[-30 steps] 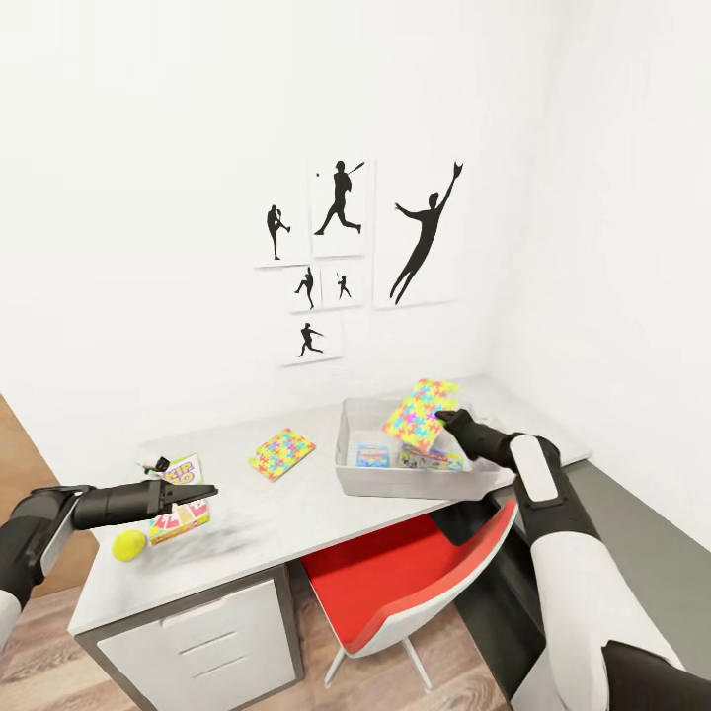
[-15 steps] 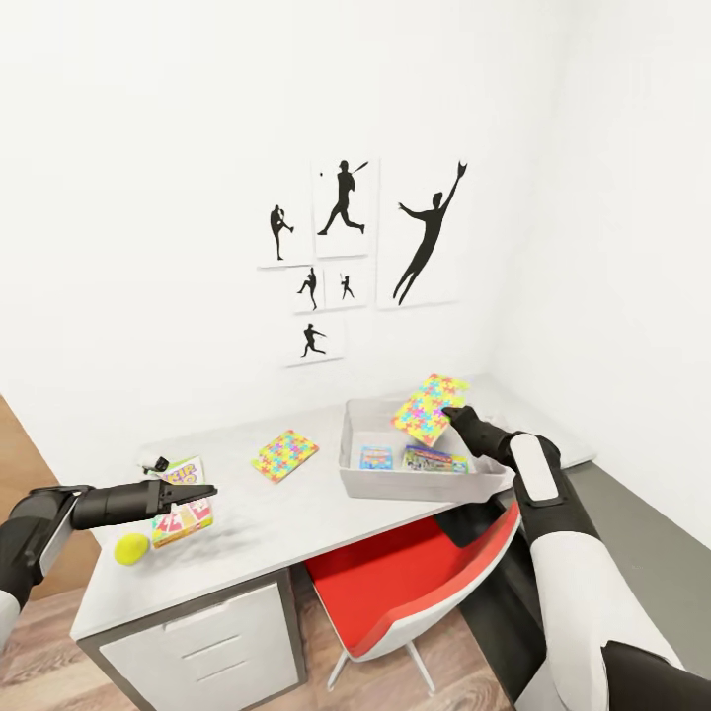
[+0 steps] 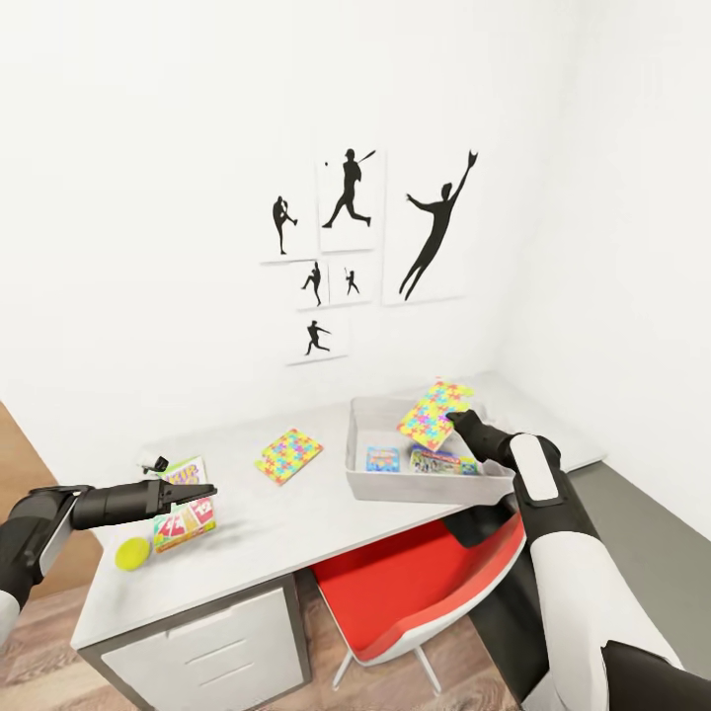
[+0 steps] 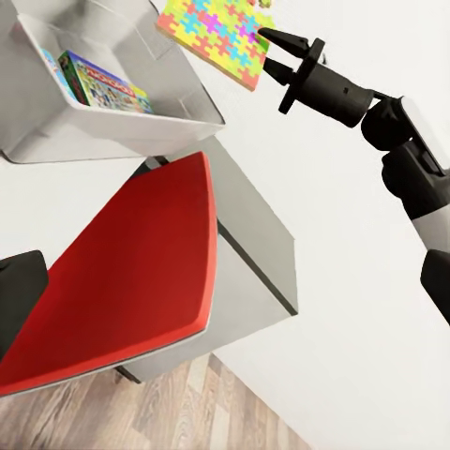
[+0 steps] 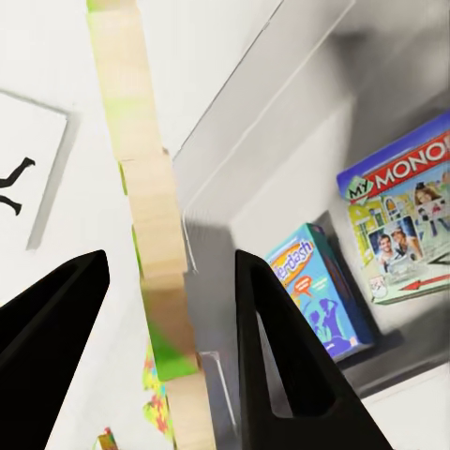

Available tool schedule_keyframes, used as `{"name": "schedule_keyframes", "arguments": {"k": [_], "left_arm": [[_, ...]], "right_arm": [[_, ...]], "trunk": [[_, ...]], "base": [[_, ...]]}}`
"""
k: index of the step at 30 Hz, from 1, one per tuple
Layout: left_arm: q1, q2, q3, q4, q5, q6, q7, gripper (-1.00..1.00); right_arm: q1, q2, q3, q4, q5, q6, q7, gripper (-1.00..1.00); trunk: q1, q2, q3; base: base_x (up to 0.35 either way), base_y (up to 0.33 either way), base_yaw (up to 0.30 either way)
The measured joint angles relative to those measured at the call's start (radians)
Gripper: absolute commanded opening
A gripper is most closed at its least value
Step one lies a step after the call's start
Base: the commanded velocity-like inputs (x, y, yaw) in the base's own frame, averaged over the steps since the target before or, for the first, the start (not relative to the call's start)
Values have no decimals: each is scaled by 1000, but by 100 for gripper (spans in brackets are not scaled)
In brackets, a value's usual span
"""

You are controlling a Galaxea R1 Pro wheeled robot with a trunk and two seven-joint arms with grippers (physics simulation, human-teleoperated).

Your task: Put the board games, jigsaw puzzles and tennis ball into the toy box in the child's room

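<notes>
Puzzle [image 3: 433, 414], pinched edge-on between the right gripper's [image 3: 453, 419] jaws, hung tilted over the toy box [image 3: 427, 484] for dropping beside the games.

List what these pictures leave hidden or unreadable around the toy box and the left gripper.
- Toy box floor: head view, near wall hides part; the held puzzle covers a far corner.
- Right gripper contact: in the right wrist view the puzzle edge sits between fingers; touching is unclear.
- Left gripper: head view, nothing hidden, plainly empty.
- SKIP BO box: lettering partly hidden by the left gripper.
</notes>
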Motion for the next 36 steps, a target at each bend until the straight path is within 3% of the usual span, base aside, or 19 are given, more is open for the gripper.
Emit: {"name": "schedule_keyframes", "arguments": {"k": [7, 10, 15, 23, 26, 31, 36], "left_arm": [[0, 0, 0, 0, 0, 0, 0, 100], [0, 0, 0, 0, 0, 0, 0, 100], [0, 0, 0, 0, 0, 0, 0, 100], [0, 2, 0, 0, 0, 0, 0, 100], [0, 3, 0, 0, 0, 0, 0, 100], [0, 4, 0, 0, 0, 0, 0, 100], [0, 3, 0, 0, 0, 0, 0, 100]], "right_arm": [[0, 4, 3, 1, 1, -54, -43, -100], [-5, 24, 6, 0, 0, -66, -124, -100], [-65, 68, 7, 0, 3, -98, -240, -100], [-93, 114, 7, 0, 2, -227, -315, -100], [-99, 131, 7, 1, 1, -282, -376, -100], [-109, 132, 8, 11, -5, -394, -487, -100], [-112, 132, 9, 4, -13, -424, -533, -100]], "trunk": [[0, 0, -7], [0, 0, -7], [0, 0, -7], [0, 0, -7], [0, 0, -7], [0, 0, -7], [0, 0, -7]], "base": [[2, 1, 22], [0, 0, 3], [0, 0, 0], [0, 0, 0], [0, 0, 0], [0, 0, 0], [0, 0, 0]]}}
